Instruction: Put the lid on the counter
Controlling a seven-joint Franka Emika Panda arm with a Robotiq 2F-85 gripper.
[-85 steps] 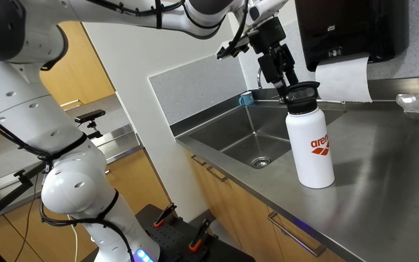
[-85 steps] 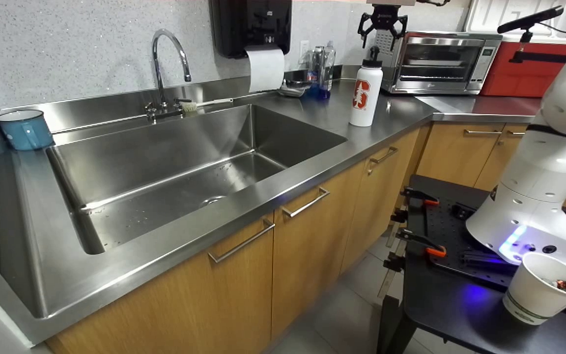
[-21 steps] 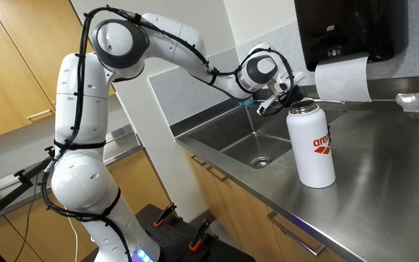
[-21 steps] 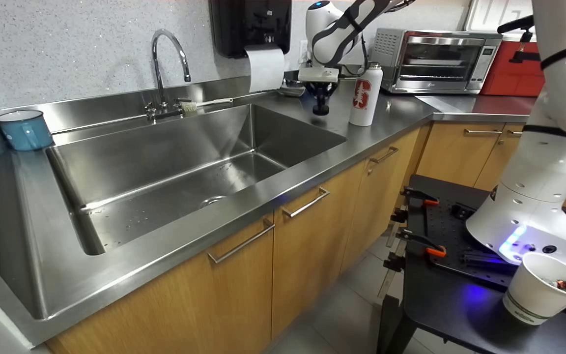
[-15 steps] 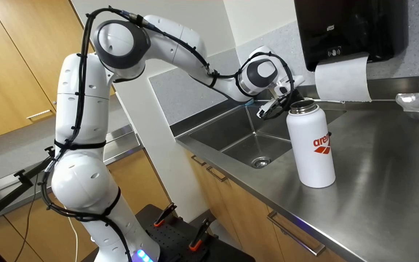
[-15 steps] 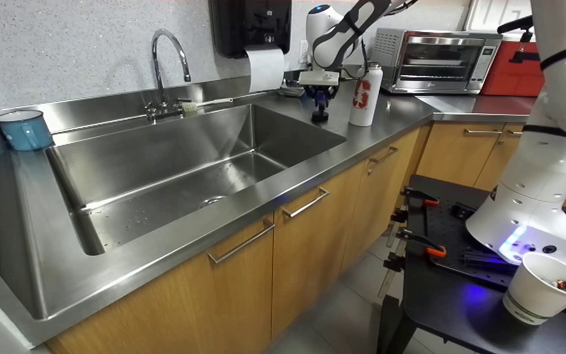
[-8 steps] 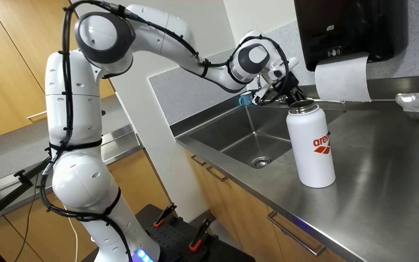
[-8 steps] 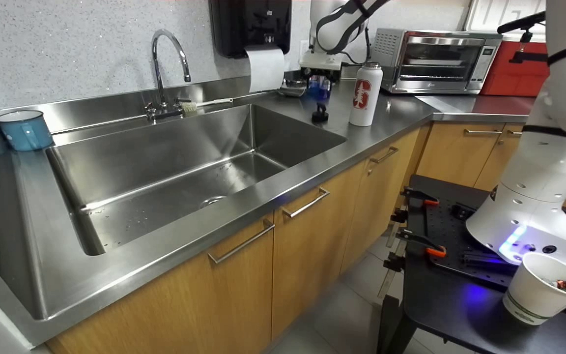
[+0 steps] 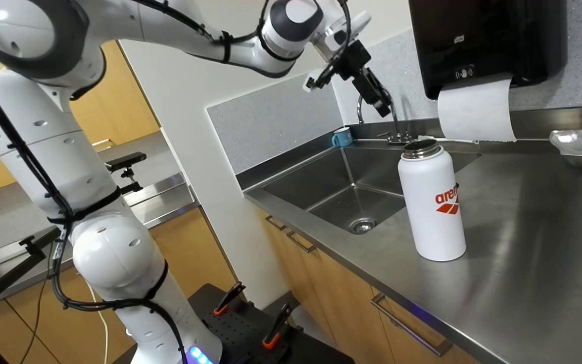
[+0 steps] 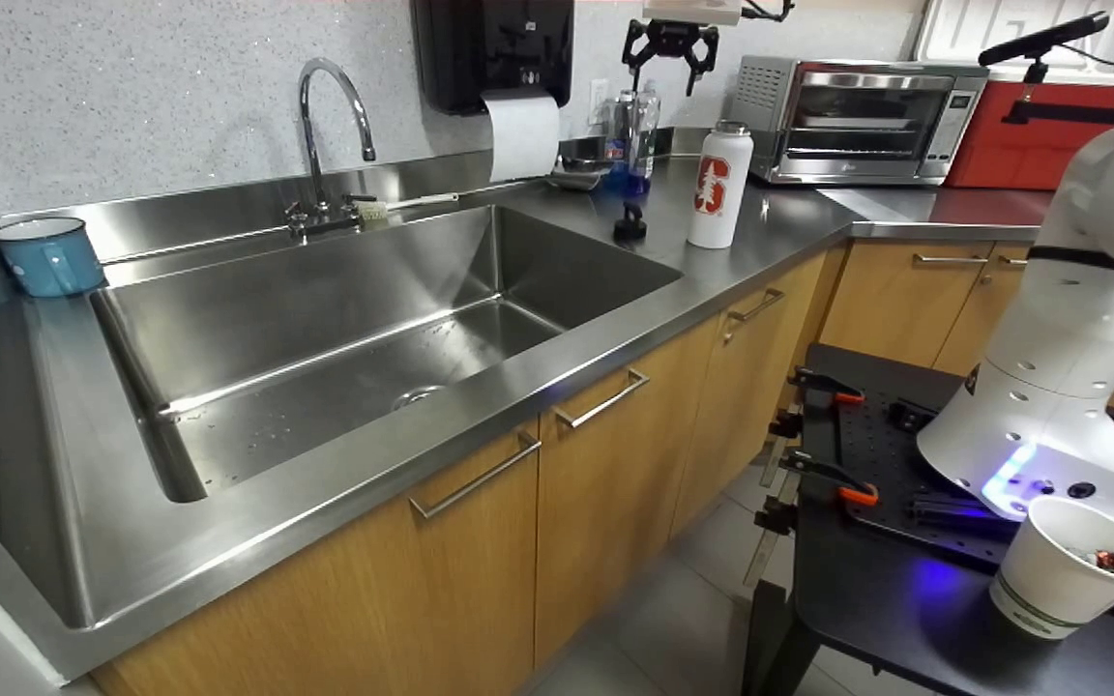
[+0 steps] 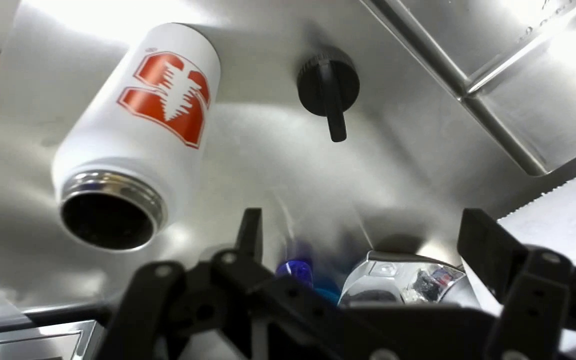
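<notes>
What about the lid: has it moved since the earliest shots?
Yes: in an exterior view, judged against the fixed sink basin, the lid has gone from atop the white bottle down onto the counter, toward the basin.

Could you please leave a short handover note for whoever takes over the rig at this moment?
The claw: open, holding nothing, hanging above the counter and apart from the lid.
Where things are: the lid rests on the counter between the white bottle and the sink, touching neither; the white bottle stands upright, uncapped.
Done: the lid is off the white bottle and on the counter.
Left: nothing more that I can see for this job; probably just park the claw, keeping clear of the white bottle.
</notes>
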